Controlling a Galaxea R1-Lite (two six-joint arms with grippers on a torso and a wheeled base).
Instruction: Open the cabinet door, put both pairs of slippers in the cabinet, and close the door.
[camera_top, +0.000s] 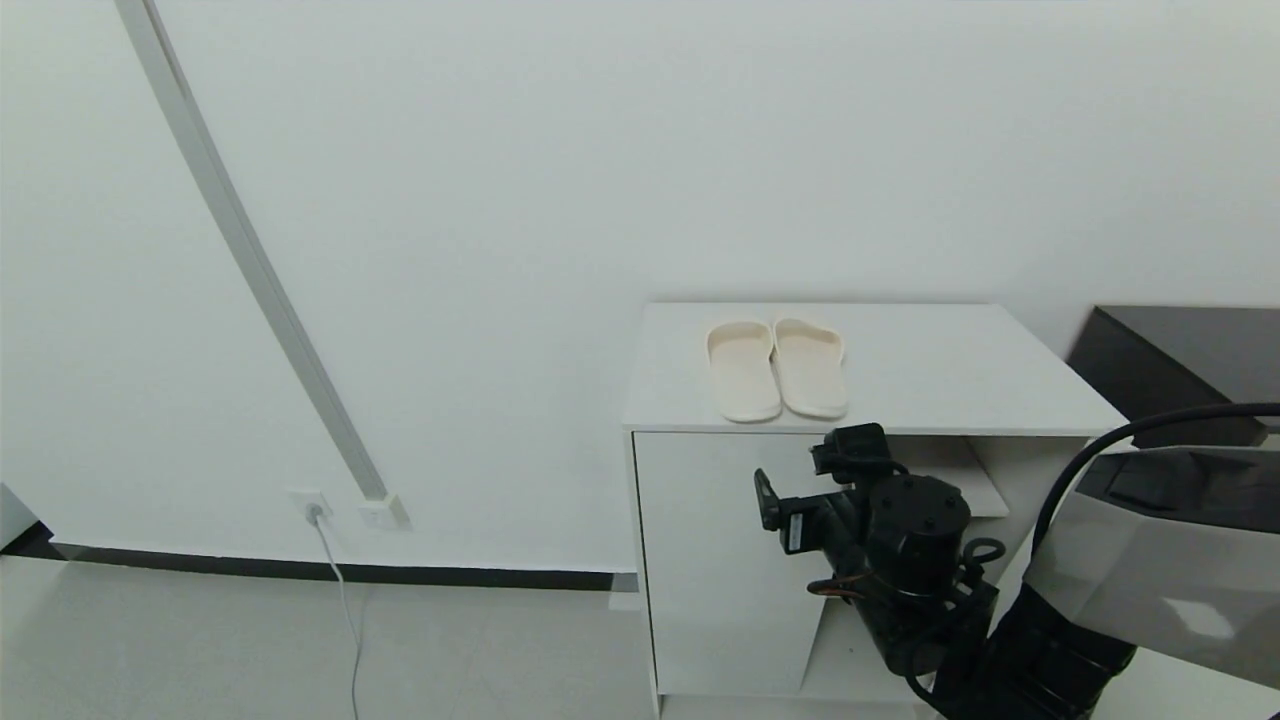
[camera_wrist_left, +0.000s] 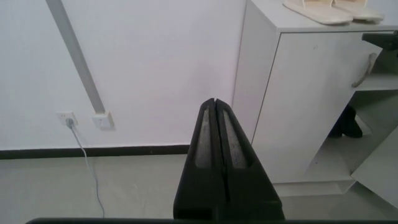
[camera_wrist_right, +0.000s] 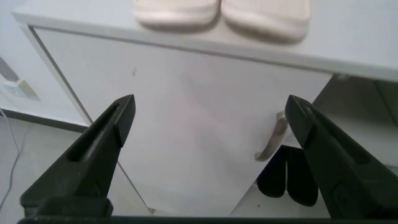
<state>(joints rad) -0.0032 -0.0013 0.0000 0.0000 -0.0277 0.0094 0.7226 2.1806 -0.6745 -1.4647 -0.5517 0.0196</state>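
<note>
A pair of cream slippers (camera_top: 777, 368) (camera_wrist_left: 333, 9) (camera_wrist_right: 221, 12) lies side by side on top of the white cabinet (camera_top: 950, 370). The cabinet's left door (camera_top: 700, 560) (camera_wrist_right: 186, 124) is closed, with a curved handle (camera_wrist_right: 272, 138) (camera_wrist_left: 365, 67) at its inner edge. The right half stands open, showing a shelf, and a pair of black slippers (camera_wrist_right: 289, 177) (camera_wrist_left: 351, 124) rests on the bottom inside. My right gripper (camera_top: 830, 500) (camera_wrist_right: 208, 118) is open just in front of the closed door, holding nothing. My left gripper (camera_wrist_left: 214, 102) is shut and empty, low and to the left of the cabinet.
A dark table (camera_top: 1180, 360) stands right of the cabinet. A wall socket with a hanging cable (camera_top: 312, 505) and a slanted grey wall conduit (camera_top: 250, 250) are on the left. Bare floor (camera_top: 300, 650) stretches left of the cabinet.
</note>
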